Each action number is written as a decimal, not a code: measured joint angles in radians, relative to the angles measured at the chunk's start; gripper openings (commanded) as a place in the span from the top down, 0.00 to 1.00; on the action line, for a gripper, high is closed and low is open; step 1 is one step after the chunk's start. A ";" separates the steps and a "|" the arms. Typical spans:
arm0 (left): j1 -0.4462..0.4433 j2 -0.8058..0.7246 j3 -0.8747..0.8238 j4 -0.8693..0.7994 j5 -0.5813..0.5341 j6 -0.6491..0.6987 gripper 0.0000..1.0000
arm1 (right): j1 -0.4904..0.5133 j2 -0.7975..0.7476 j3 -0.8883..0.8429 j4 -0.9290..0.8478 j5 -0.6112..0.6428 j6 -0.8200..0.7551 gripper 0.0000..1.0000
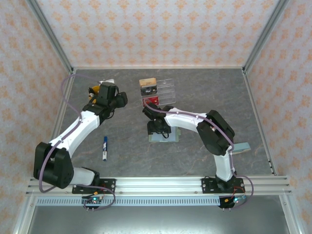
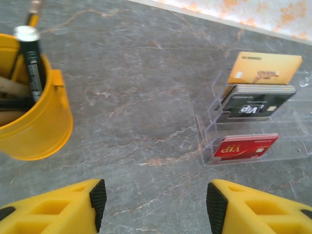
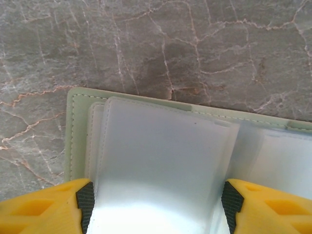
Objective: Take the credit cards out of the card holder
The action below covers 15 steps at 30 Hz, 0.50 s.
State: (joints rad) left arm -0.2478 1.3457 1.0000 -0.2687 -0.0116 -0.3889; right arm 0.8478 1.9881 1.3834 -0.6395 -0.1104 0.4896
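At the far left of the tabletop [image 2: 146, 73], a yellow pen cup [image 2: 29, 112] holds markers. A blue marker [image 1: 105, 147] lies nearer the front edge. The left end effector [image 2: 153, 202] hangs open over bare stone, between the cup and a clear acrylic tray [image 2: 209, 141]. The tray, at far middle, holds the credit cards [image 1: 148, 90]: a tan-orange card [image 2: 265, 68], a black card [image 2: 256, 102] reading "VIP" and a red card [image 2: 243, 146] reading "VIP". The card holder [image 3: 78, 126] lies opened mid-tabletop under the right end effector [image 3: 156, 200], whose open jaws straddle its clear sleeve [image 3: 161, 146].

White-and-black arms [image 1: 80, 127] — yellow fingers [image 2: 53, 209], purple cables [image 1: 62, 87]
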 measured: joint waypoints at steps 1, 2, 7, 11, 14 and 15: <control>0.000 -0.018 -0.006 -0.012 -0.027 -0.029 0.22 | 0.000 0.002 0.002 -0.002 0.003 0.002 0.32; 0.000 -0.032 -0.010 -0.024 -0.047 -0.056 0.20 | 0.000 0.003 0.004 -0.004 0.005 0.003 0.33; 0.000 -0.109 -0.050 -0.062 -0.140 -0.135 0.12 | 0.000 0.008 0.006 -0.008 0.011 0.007 0.45; 0.000 -0.143 -0.067 -0.098 -0.189 -0.154 0.10 | -0.002 0.012 0.006 -0.007 0.017 0.006 0.56; 0.000 -0.154 -0.068 -0.120 -0.215 -0.161 0.09 | -0.006 0.014 0.006 -0.012 0.023 0.009 0.66; 0.000 -0.156 -0.068 -0.126 -0.222 -0.162 0.09 | -0.008 0.014 0.006 -0.012 0.025 0.008 0.69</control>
State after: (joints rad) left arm -0.2478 1.1896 0.9318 -0.3950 -0.2340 -0.5507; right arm 0.8402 2.0018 1.3895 -0.6518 -0.0856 0.4976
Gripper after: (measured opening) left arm 0.902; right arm 0.369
